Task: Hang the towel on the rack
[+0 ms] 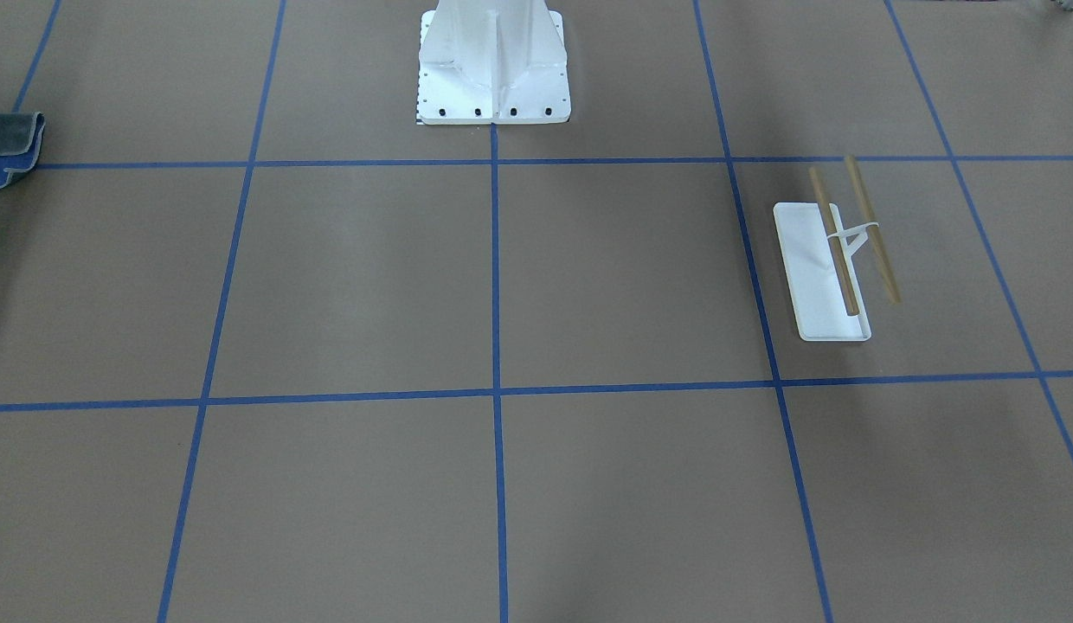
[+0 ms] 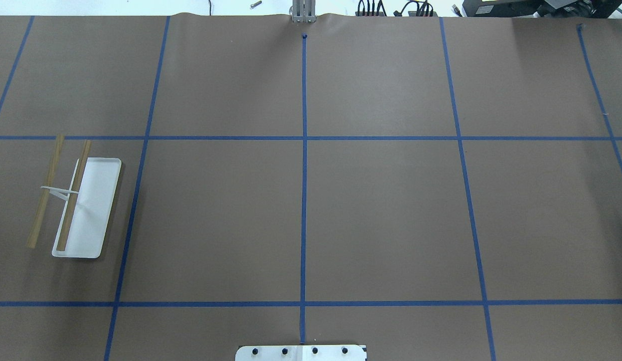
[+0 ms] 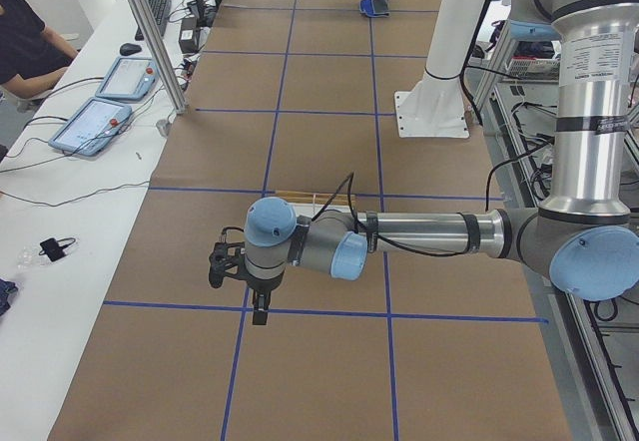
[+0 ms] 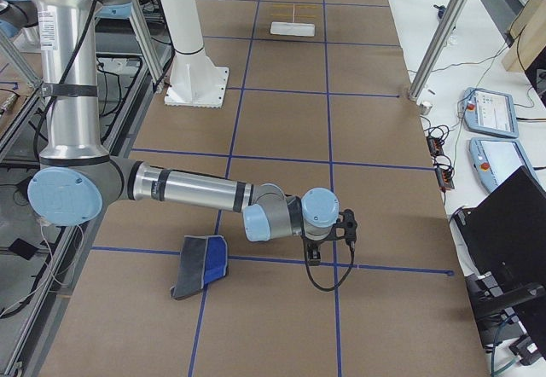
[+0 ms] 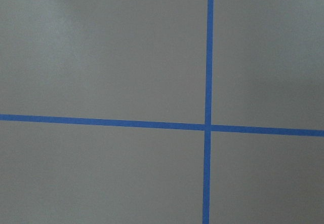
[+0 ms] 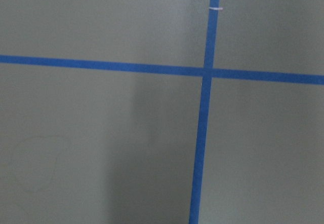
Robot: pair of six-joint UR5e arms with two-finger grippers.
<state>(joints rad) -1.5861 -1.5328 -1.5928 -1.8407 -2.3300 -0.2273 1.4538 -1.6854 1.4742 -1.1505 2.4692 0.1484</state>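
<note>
Exterior left and right views show the left arm (image 3: 419, 233) and right arm (image 4: 188, 191) stretched level over opposite ends of the table (image 2: 381, 215), wrists turned down, which reads as a ready pose. The rack (image 2: 98, 200) stands upright at the left end and the towel (image 4: 200, 266) lies bunched on the table at the right end, well apart, so fetching it probably falls to the right arm. The left gripper (image 3: 260, 313) and right gripper (image 4: 314, 255) hang over tape crossings, seemingly holding nothing; from these distant views I cannot tell how far either is open.
</note>
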